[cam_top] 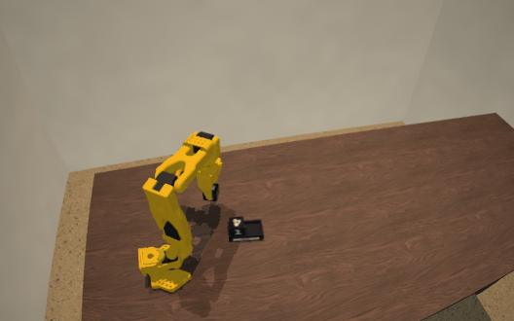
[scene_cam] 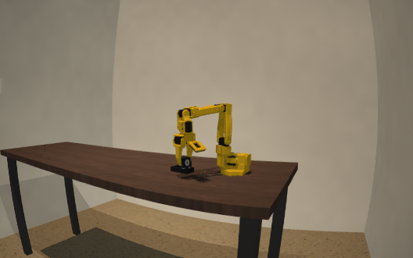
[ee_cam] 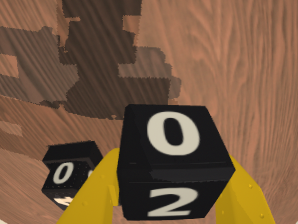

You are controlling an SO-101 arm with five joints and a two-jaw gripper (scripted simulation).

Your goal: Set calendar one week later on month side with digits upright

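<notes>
My gripper (cam_top: 210, 194) (scene_cam: 183, 162) (ee_cam: 171, 175) is shut on a black cube (cam_top: 214, 192) (scene_cam: 186, 162) (ee_cam: 175, 162). It holds the cube above the table, to the left of the tray in the top view. In the wrist view the cube shows a white 0 on one face and a white 2 on the face below it. The black tray (cam_top: 253, 229) (scene_cam: 176, 169) lies flat on the table. A second black cube (cam_top: 236, 226) stands in the tray's left part in the top view; the wrist view shows a 0 on one of its faces. The tray's right part is empty.
The wooden table (cam_top: 341, 204) (scene_cam: 129, 166) carries the arm's base (cam_top: 163, 272) (scene_cam: 235, 166), to the left of and nearer than the tray in the top view. The arm's shadow falls beside the tray.
</notes>
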